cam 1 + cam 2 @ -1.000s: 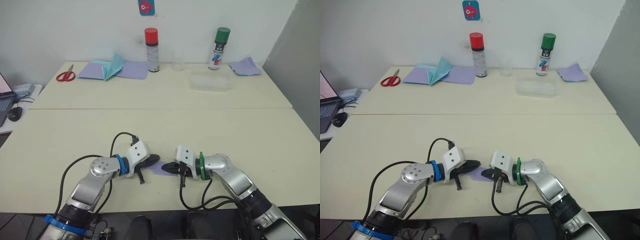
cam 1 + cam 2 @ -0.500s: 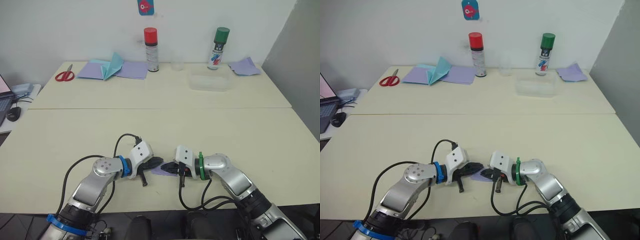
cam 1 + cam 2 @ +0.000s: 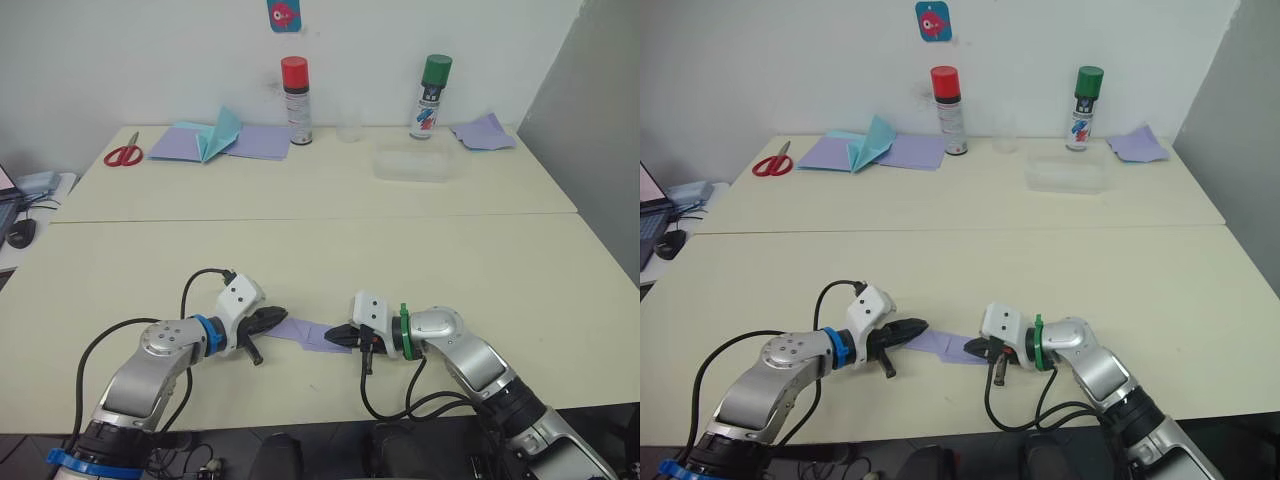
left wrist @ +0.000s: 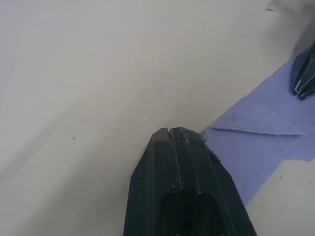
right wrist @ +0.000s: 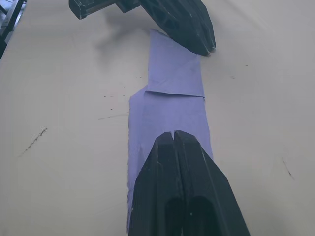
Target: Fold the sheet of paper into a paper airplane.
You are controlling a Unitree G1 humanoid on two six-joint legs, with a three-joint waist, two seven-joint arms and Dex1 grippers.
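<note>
**Folded lavender paper between two tools**

Paper strip (image 3: 308, 333): flat on the worktop (image 3: 420, 250), folded narrow, creased. Left tool (image 3: 274, 320): clenched, empty, tip touching the paper's left end. Right tool (image 3: 336, 336): clenched, pressing on the paper's right end; whether it pinches the paper, cannot tell.

Folded lavender sheet of paper (image 3: 943, 344) flat on near tabletop (image 3: 1060, 280), between left gripper (image 3: 912, 328) and right gripper (image 3: 973, 348). Red-capped can (image 3: 945, 96), green-capped can (image 3: 1087, 94), scissors (image 3: 771, 164) at far edge.
</note>
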